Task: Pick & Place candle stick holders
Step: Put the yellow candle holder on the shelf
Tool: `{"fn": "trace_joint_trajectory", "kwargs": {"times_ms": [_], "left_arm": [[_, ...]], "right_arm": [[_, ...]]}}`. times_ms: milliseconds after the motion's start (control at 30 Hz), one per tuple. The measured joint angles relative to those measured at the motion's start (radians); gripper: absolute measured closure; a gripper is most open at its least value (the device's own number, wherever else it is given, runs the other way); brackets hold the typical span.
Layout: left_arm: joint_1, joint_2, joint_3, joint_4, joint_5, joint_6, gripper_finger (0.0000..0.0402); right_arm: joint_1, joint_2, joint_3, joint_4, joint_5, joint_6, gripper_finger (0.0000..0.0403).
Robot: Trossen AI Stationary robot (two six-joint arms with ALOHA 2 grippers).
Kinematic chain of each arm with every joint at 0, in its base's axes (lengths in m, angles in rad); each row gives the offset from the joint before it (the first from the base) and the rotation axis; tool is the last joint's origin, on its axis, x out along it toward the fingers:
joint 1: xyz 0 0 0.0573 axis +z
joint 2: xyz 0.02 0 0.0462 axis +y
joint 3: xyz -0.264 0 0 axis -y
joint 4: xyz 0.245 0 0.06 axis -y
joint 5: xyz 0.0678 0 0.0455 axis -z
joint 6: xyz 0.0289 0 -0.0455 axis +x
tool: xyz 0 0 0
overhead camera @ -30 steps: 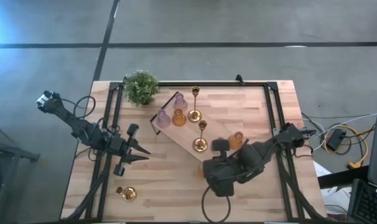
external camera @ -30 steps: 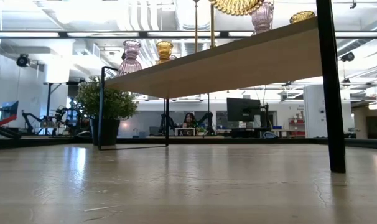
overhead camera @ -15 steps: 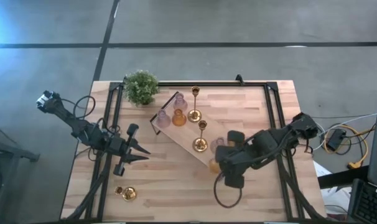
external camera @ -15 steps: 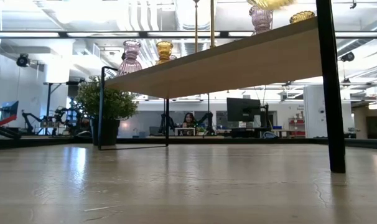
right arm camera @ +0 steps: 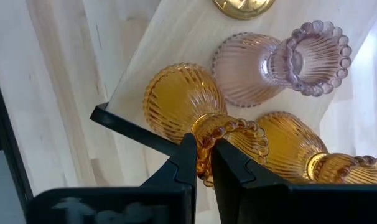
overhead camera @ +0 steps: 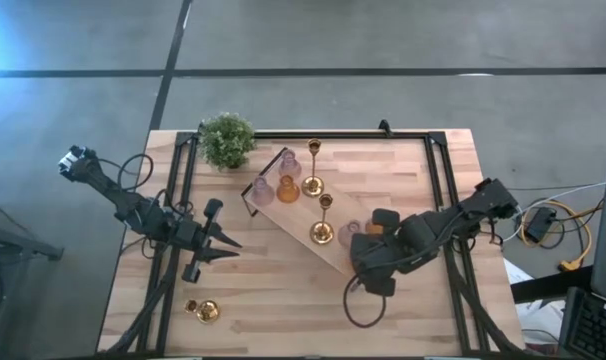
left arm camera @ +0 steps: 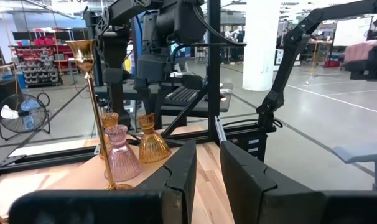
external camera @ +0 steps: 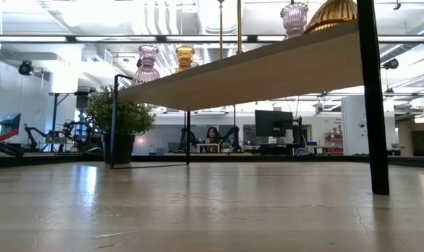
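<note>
My right gripper is shut on an amber glass candle stick holder over the near right end of the long wood tray. Beside it on the tray stand a pink glass holder and another amber one. Farther along the tray stand two thin gold holders and more pink and amber glass ones. One gold holder stands on the table at the near left. My left gripper waits level at the table's left, its fingers a little apart with nothing between them. My right gripper pinches the amber holder's beaded top rim between its two fingers, at one side of the mouth. The fingers come steeply from above, pointing down. The holder hangs upright below them over the tray's end; whether its base touches the wood I cannot tell.
A green potted plant stands at the far left corner. The tray rests raised on black handles, one right under the held holder. Bare tabletop lies along the near edge and the right side.
My right gripper has carried the amber holder toward the table's right edge and a little toward the far edge, sinking slightly over the tray's end and rolling at the wrist. It has stayed shut on the holder.
</note>
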Motion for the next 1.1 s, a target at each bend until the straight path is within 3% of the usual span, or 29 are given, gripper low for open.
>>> {"fn": "trace_joint_trajectory", "kwargs": {"times_ms": [1100], "left_arm": [[0.0, 0.0, 0.0, -0.003, 0.0, 0.0, 0.0323]], "right_arm": [[0.0, 0.045, 0.04, 0.039, 0.0, 0.007, 0.0385]]}}
